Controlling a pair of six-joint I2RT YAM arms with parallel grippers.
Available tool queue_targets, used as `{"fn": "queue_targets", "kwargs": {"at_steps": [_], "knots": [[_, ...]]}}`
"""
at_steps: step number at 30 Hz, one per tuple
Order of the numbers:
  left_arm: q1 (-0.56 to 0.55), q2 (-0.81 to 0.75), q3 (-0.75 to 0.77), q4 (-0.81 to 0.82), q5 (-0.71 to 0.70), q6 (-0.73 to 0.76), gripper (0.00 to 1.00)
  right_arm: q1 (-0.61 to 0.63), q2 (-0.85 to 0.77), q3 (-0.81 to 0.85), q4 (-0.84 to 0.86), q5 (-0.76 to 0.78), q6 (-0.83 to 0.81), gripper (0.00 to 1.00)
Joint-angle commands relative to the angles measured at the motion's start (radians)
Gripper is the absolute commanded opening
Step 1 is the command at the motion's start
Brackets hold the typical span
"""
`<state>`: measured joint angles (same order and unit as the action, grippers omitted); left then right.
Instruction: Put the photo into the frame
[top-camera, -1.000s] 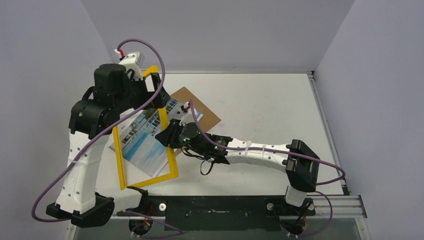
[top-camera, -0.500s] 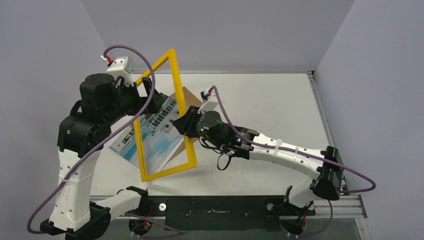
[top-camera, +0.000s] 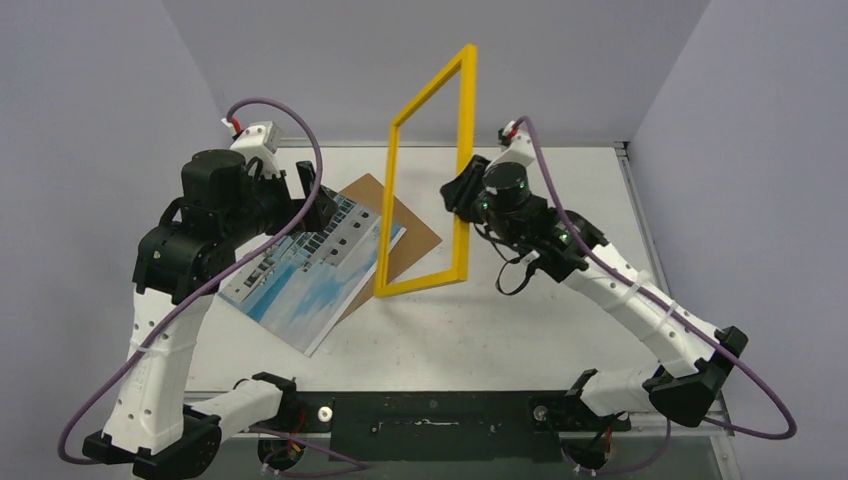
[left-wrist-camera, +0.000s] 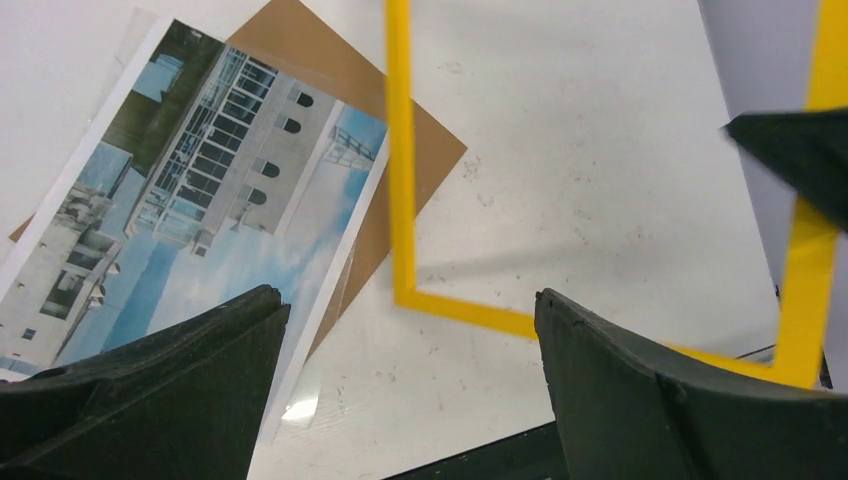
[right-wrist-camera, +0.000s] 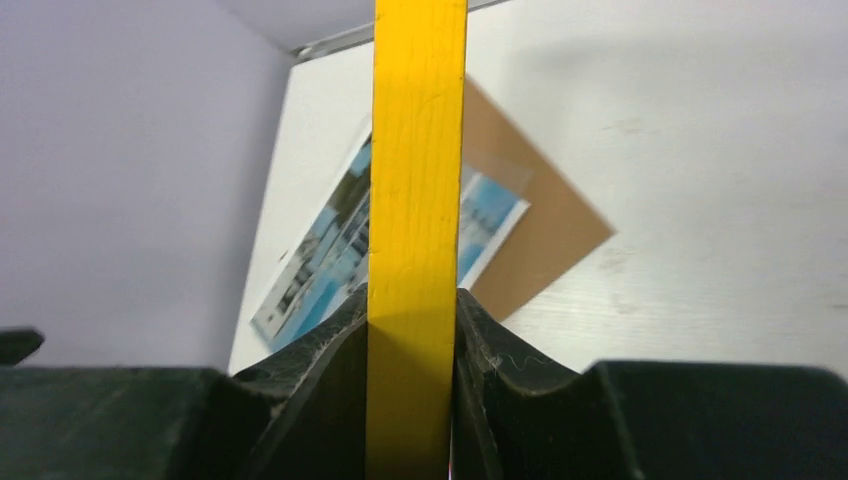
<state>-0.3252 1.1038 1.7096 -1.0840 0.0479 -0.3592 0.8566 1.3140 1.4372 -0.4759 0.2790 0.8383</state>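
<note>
Tabletop (top-camera: 560, 200) with the frame (top-camera: 467, 100) held above it. The frame, yellow face toward the camera, stands nearly upright in the air over the middle of the tabletop, its top rail toward 12 o'clock and only its lower corner close to the surface. A second ago it hung tilted in the air over the photo at 9 o'clock; half a second ago it was still hanging tilted in the air. The photo (top-camera: 300, 280) now lies uncovered at 9 o'clock, picture side up, overlapping the brown backing board (top-camera: 415, 235), which juts out toward 1 o'clock. The right claw (top-camera: 458, 195) is pinched narrowly on the frame's 3 o'clock rail and carries it alone. The left claw (left-wrist-camera: 407, 300) hovers above the photo at full spread, holding nothing, having let go of the frame. By this reading the frame is probably being turned over, so the photo is not yet in it and loading remains to be done.
</note>
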Motion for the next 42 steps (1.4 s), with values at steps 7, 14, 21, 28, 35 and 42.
{"fn": "queue_targets", "kwargs": {"at_steps": [7,14,21,28,35,42], "knots": [[0.007,0.056,-0.086,0.083,0.058,0.006,0.94,-0.349,-0.059,0.275,-0.409,0.014,-0.257,0.0],[0.008,0.097,-0.093,0.086,0.064,0.034,0.94,-0.478,0.053,0.41,-0.661,0.035,-0.409,0.0],[0.008,0.119,-0.106,0.114,0.086,0.021,0.94,-0.499,0.158,0.459,-0.768,0.114,-0.493,0.0],[0.009,0.134,-0.116,0.119,0.078,0.025,0.94,-0.498,0.224,0.429,-0.751,0.111,-0.519,0.0],[0.011,0.149,-0.12,0.128,0.07,0.034,0.94,-0.444,0.286,0.338,-0.678,0.061,-0.482,0.02],[0.016,0.163,-0.102,0.127,0.038,0.05,0.94,-0.289,0.406,0.33,-0.669,0.167,-0.405,0.17]]}}
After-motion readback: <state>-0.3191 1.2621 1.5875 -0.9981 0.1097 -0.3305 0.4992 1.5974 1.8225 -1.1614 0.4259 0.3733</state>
